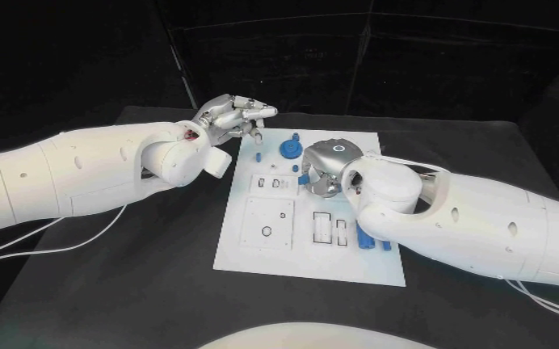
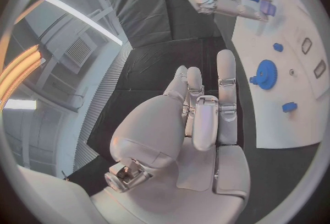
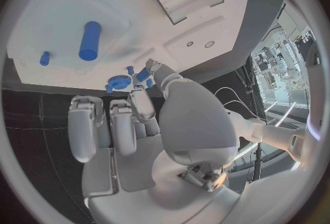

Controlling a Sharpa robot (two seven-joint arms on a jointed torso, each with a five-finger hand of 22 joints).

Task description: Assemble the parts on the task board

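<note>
There is one white task board (image 1: 250,260) on one black table (image 1: 128,284), and over them two white arms, the left arm (image 1: 81,175) and the right arm (image 1: 466,220), with two silver hands, the left hand (image 1: 233,115) and the right hand (image 1: 327,168). Of the blue parts, the head view shows seven: one toothed gear (image 1: 290,149), one long cylinder (image 1: 367,242) and five small pieces. These five are a peg beside the gear (image 1: 256,156), a piece in front of the gear, a piece beyond the gear (image 1: 296,136), a piece at the right hand's fingers (image 1: 303,179) and a piece beside the cylinder (image 1: 385,245).
</note>
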